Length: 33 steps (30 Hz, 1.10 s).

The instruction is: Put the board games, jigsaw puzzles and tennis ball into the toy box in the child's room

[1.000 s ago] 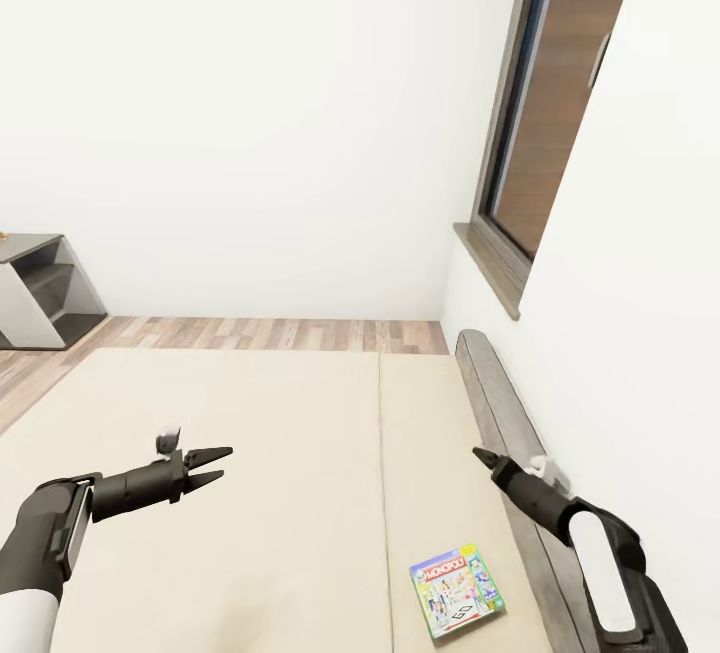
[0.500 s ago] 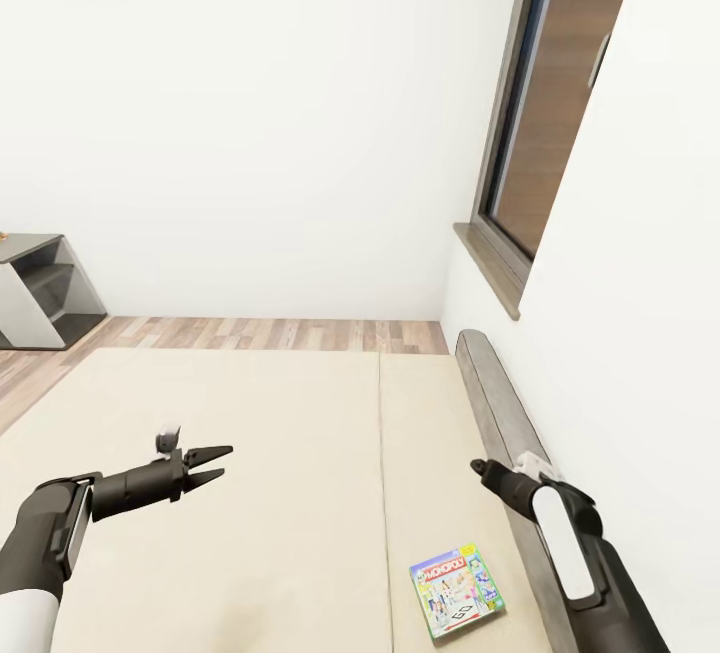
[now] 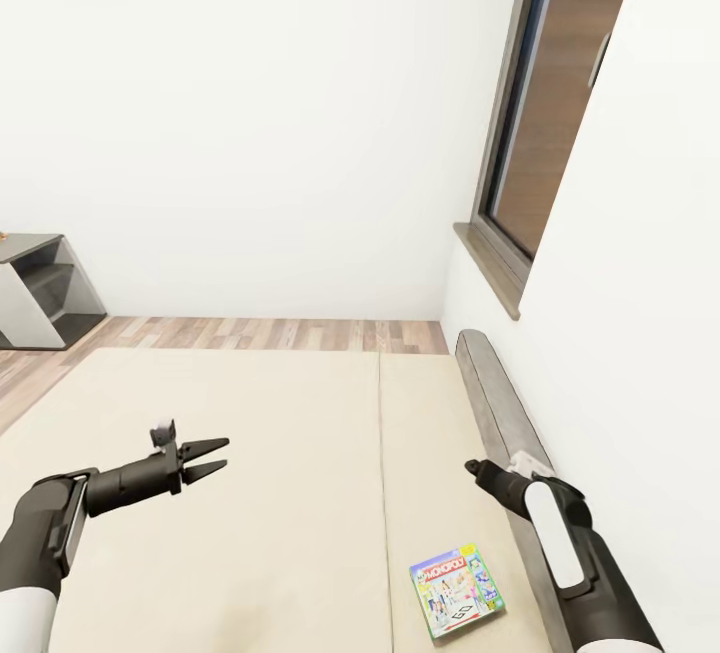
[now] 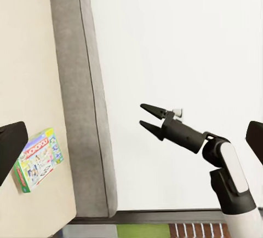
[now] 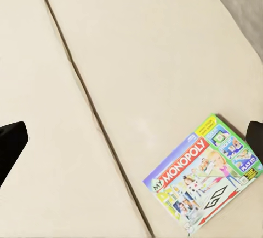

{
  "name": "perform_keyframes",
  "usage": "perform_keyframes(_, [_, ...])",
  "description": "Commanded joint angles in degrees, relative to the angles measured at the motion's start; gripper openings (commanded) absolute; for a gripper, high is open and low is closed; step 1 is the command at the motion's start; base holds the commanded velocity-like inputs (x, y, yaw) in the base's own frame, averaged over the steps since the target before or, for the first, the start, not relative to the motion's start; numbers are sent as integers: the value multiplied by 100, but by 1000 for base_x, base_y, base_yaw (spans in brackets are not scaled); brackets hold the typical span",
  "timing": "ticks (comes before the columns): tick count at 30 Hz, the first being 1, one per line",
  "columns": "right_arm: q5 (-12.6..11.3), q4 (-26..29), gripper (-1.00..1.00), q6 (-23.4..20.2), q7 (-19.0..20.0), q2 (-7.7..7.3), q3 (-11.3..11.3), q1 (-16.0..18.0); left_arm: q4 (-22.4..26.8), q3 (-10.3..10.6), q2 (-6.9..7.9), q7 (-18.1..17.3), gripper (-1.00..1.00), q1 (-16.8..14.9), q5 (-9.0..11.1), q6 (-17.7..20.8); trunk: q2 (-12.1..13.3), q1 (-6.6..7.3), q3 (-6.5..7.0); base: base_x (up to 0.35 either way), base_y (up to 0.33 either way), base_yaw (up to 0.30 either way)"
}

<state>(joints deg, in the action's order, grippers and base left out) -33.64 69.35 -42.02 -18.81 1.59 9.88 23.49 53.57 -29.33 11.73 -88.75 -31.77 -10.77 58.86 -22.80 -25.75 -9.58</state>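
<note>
One board game [image 3: 455,593], a flat box with Monopoly print, lies face up on the bed [image 3: 250,493] near its right edge, right of the mattress seam. In the right wrist view the board game [image 5: 205,172] sits below and between the dark fingertips [image 5: 11,142], which stand wide apart. My right gripper [image 3: 472,470] hovers above and just beyond the box, open. The left wrist view catches that right gripper [image 4: 147,116] with its fingers parted, and the board game [image 4: 37,160]. My left gripper [image 3: 222,453] is open over the left half of the mattress, holding nothing.
A grey headboard [image 3: 500,403] runs along the bed's right side against the white wall. Above it is a dark-framed window [image 3: 540,133] with a sill [image 3: 490,268]. A grey shelf unit [image 3: 40,288] stands at far left on the wood floor [image 3: 270,333].
My right arm has rolled and drawn in, its gripper tip shifting slightly left and down towards the box. The left gripper rose and turned a little. The board game has not moved.
</note>
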Motion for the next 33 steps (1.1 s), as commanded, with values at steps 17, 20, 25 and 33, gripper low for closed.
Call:
perform_keyframes(17, [-66,-63,100,284,-52,-8,-12,7,148,412,-23,-31,100,-40,-79,57,-12,-4,-143,0,0,0])
perform_keyframes(20, [-61,-70,100,296,-52,-1,-12,7,146,418,-17,-29,100,-40,-81,56,-12,-4,-171,0,0,0])
perform_keyframes(25, [-49,-213,100,314,-52,-15,-5,7,147,421,-24,-22,100,-40,-86,51,-12,-4,-218,0,0,0])
perform_keyframes(33, [-46,-277,100,317,-52,-28,-3,8,146,428,-18,-11,100,-40,-91,39,-12,-4,-292,0,0,0])
